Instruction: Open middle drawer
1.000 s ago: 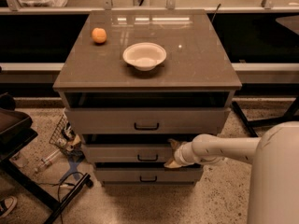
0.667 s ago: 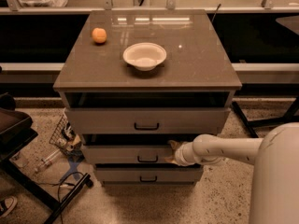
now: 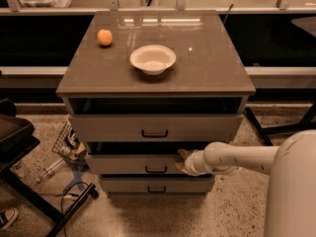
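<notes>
The middle drawer [image 3: 128, 164] is the second of three grey-brown flat fronts in the cabinet, with a thin black bar handle [image 3: 156, 170]. It stands out a little from the cabinet, with a dark gap above its front. My gripper [image 3: 181, 161] comes in from the right on a white arm and sits at the drawer's top edge, just right of the handle. The top drawer [image 3: 154, 127] stands out further, above it. The bottom drawer [image 3: 156, 185] lies below.
A white bowl [image 3: 152, 59] and an orange [image 3: 104, 37] sit on the cabinet top [image 3: 212, 68]. A dark chair or cart [image 3: 15, 142] stands at the left, with wire clutter and cables [image 3: 69, 147] on the floor. My white body [image 3: 291, 186] fills the lower right.
My gripper has closed at the middle drawer's top edge, staying in place. The drawers have not visibly moved.
</notes>
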Robot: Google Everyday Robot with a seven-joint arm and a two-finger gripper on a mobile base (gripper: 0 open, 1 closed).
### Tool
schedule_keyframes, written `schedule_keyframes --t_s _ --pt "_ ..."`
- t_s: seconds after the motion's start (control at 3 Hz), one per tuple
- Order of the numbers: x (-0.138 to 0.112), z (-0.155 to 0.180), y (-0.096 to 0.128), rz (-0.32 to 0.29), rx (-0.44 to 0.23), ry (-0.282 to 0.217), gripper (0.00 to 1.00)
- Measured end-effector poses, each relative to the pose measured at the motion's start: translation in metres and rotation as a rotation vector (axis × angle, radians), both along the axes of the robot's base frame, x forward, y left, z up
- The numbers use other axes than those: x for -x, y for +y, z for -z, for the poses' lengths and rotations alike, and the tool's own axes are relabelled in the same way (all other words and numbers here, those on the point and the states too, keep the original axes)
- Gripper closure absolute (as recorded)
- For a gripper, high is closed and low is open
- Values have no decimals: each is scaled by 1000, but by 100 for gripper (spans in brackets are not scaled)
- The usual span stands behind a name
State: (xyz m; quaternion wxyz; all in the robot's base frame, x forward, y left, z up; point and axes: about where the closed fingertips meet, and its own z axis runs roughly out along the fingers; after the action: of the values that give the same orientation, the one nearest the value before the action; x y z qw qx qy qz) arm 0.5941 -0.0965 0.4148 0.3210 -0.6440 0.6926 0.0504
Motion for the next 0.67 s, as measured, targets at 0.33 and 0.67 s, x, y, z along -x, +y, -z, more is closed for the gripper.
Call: schedule_keyframes --t_s 0.33,0.67 --pt "0 -1 0 0 0 0 100" --pt "0 -1 0 0 0 0 100"
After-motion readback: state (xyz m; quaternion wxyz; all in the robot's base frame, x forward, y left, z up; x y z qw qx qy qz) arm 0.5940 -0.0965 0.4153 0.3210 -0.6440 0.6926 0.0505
